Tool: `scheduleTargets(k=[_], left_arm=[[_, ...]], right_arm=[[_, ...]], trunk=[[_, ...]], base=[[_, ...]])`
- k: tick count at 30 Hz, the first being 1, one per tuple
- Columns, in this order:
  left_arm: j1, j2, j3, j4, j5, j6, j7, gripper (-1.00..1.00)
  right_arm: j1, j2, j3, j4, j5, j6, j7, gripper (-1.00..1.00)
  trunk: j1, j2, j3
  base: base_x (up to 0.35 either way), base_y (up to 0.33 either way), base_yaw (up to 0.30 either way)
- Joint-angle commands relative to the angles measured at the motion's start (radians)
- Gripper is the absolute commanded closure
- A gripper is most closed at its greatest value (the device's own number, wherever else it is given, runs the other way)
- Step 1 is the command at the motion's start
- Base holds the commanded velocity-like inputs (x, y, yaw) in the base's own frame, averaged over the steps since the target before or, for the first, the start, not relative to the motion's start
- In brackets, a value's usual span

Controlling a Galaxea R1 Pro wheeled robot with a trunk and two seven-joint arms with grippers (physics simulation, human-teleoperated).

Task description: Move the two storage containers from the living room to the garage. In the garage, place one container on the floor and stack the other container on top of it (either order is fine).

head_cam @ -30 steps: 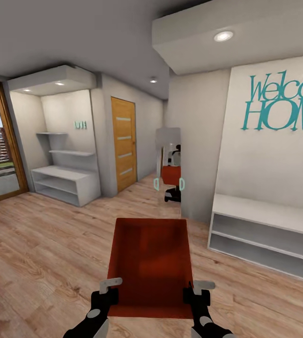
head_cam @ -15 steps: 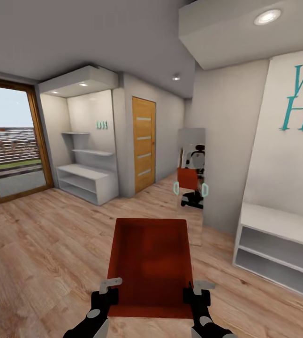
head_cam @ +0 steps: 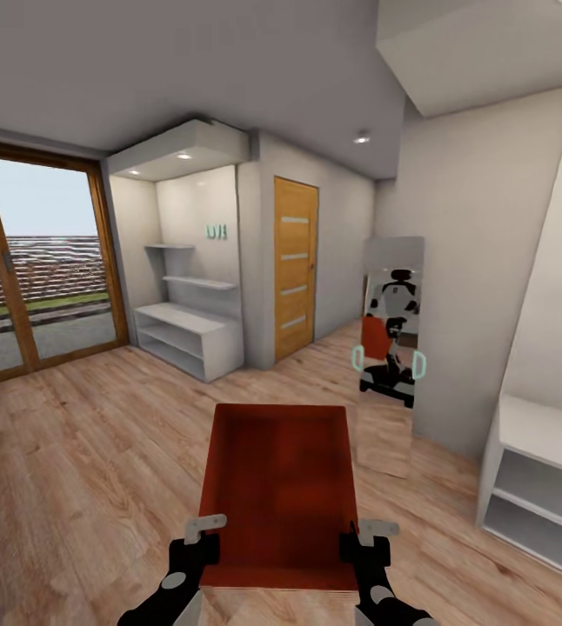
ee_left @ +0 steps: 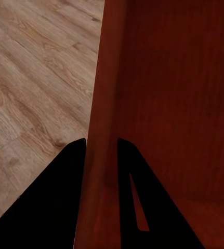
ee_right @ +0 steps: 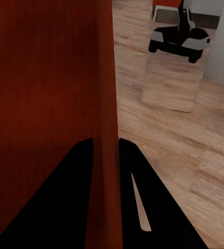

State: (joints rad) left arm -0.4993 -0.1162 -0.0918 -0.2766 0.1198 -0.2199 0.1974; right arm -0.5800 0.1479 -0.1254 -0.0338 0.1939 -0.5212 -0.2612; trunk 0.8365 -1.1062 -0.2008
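The robot stands on a light wood-plank floor (head_cam: pixel 81 452) in a white-walled room. An orange-red storage container (head_cam: pixel 278 491) is held level in front of the trunk, above the planks and clear of them, open side up.

The left tool (head_cam: pixel 196 543) grips the container's left wall near its near corner; in the left wrist view, its two dark fingers (ee_left: pixel 54 207) sit one on each side of the thin wall (ee_left: pixel 104 129), pinching it. The right tool (head_cam: pixel 364 546) grips the right wall the same way; the right wrist view shows its fingers (ee_right: pixel 65 202) pressed against both faces of that wall (ee_right: pixel 105 104).

Ahead to the left, a wood-framed glazed door (head_cam: pixel 33 278) gives onto an outdoor scene. A recessed alcove holds white shelves (head_cam: pixel 190 335) under ceiling spotlights. Just beside it stands a wooden door (head_cam: pixel 296 265) with pale horizontal inserts. A tall mirror (head_cam: pixel 390 348) leans against the right wall and reflects the robot carrying the container. At the far right sits a low white shelf unit (head_cam: pixel 538 478).
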Motion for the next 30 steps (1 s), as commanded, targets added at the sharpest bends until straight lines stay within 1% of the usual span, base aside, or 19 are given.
scheduleTargets(k=[1,30], left_arm=[[-0.001,0.001,-0.008,0.005,0.025,-0.005,0.007,1.00],[-0.001,0.002,-0.008,0.005,0.025,-0.004,0.006,1.00]], right_arm=[[-0.001,-0.001,0.024,-0.001,-0.011,-0.058,-0.003,1.00],[-0.001,-0.001,0.024,-0.001,-0.013,-0.057,-0.003,1.00]], trunk=[[0.001,-0.001,-0.001],[0.001,-0.001,-0.001]], base=[[0.320,0.000,0.012],[0.320,0.000,0.001]])
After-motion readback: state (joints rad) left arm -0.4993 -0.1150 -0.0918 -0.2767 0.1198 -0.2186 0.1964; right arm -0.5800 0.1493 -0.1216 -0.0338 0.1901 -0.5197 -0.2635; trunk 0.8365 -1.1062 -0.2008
